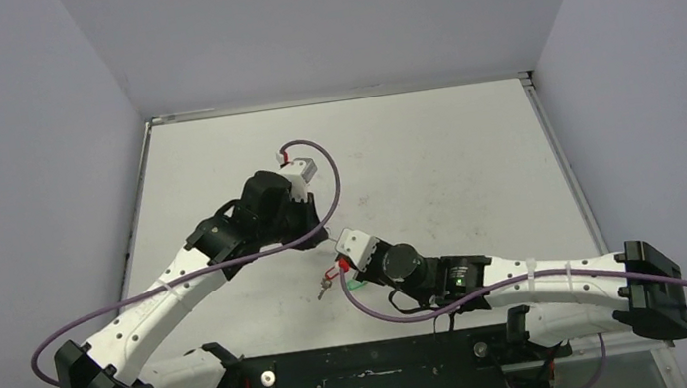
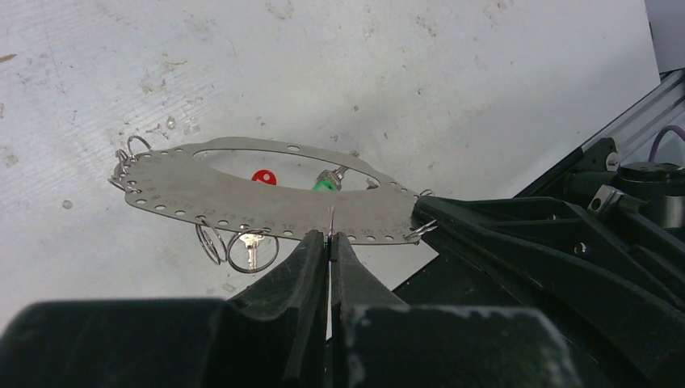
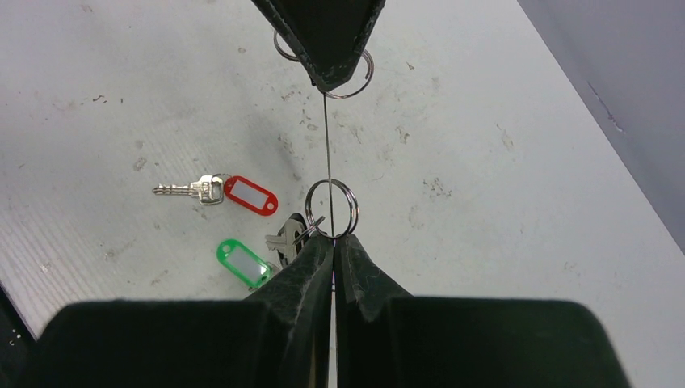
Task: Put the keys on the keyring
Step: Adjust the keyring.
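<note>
Your two arms meet near the middle of the table [image 1: 472, 137], well apart from its raised side rims and the walls, with bare surface on the far and right sides. Both pincers are clenched: the left gripper [image 2: 331, 240] pinches the near rim of the keyring [image 2: 242, 190] and the right gripper [image 3: 333, 241] pinches another part of that rim beside a small split ring [image 3: 355, 212]. The red-tagged key [image 3: 216, 191] and green-tagged key [image 3: 242, 263] lie on the table by the right fingers. From above the arms hide the keyring, your right wrist view shows it only edge-on as a thin line, and the green-tagged key's blade is partly behind a finger.
</note>
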Motion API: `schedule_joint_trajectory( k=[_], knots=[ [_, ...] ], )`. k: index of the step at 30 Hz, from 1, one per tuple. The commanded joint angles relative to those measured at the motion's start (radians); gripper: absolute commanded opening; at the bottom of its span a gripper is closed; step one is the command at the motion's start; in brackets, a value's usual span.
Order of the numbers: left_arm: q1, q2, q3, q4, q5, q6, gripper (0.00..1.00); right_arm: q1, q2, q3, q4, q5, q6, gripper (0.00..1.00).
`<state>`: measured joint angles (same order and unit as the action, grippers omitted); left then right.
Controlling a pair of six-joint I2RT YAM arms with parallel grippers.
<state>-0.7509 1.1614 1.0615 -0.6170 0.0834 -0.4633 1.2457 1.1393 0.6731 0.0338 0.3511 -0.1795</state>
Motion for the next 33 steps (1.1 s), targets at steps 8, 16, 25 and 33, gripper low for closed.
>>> schedule_joint_trajectory(
  k=[8, 16, 25, 33],
  knots=[
    [0.076, 0.081, 0.183, -0.276, 0.140, 0.172, 0.00, -0.008, -0.018, 0.082, -0.174, 0.047, -0.073, 0.00],
    [0.072, 0.214, 0.317, -0.434, 0.119, 0.312, 0.00, -0.005, -0.003, 0.111, -0.211, 0.029, -0.080, 0.00],
    [0.031, 0.310, 0.412, -0.551, -0.002, 0.435, 0.00, -0.003, 0.011, 0.144, -0.245, 0.025, -0.092, 0.00],
    [-0.013, 0.302, 0.375, -0.479, -0.084, 0.459, 0.00, -0.003, 0.010, 0.143, -0.235, 0.004, -0.080, 0.00]
  ],
)
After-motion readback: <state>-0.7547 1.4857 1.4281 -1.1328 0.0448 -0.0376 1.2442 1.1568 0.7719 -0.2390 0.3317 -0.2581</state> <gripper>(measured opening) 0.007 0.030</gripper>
